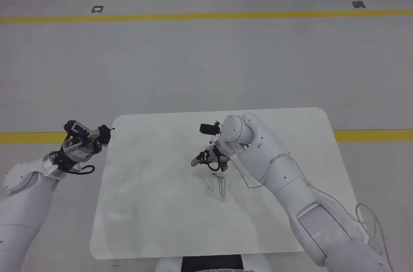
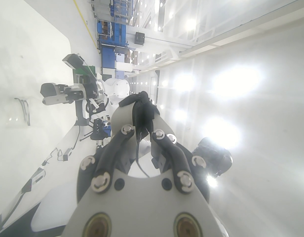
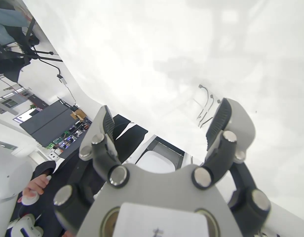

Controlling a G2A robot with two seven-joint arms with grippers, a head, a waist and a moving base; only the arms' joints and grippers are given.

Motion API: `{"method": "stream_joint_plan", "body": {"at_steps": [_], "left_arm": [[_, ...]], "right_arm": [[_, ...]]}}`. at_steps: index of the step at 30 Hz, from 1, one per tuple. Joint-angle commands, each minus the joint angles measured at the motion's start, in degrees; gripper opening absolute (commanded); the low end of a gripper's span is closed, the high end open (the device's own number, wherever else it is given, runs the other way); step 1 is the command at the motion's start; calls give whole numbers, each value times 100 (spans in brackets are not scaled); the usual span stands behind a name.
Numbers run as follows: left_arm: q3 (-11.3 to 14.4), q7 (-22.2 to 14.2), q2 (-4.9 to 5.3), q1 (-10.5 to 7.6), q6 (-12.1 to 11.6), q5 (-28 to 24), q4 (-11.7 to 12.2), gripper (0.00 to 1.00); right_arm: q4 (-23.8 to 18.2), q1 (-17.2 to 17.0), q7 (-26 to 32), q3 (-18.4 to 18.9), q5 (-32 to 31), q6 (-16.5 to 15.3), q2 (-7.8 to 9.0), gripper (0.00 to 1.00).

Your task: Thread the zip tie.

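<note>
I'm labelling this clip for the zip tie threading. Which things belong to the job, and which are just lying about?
Job:
- black zip tie, pinched in the left gripper
- loose zip ties on the table
- right gripper, open above them

Lying about:
- yellow floor tape
- floor cable

A white table (image 1: 145, 217) stands on grey floor (image 1: 192, 68) crossed by yellow lines (image 1: 192, 16).
</note>
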Motion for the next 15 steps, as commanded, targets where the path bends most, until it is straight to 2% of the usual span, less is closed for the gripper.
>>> {"method": "stream_joint_plan", "body": {"at_steps": [1,11,15], "left_arm": [[0,0,0,0,0,0,0,0],[0,0,0,0,0,0,0,0],[0,0,0,0,0,0,0,0]], "right_arm": [[-24,-28,-81,-50,-91,8,-2,100],[-266,-48,57,2,-469,8,-13,100],[-168,-10,57,-82,-503,8,-9,100]]}}
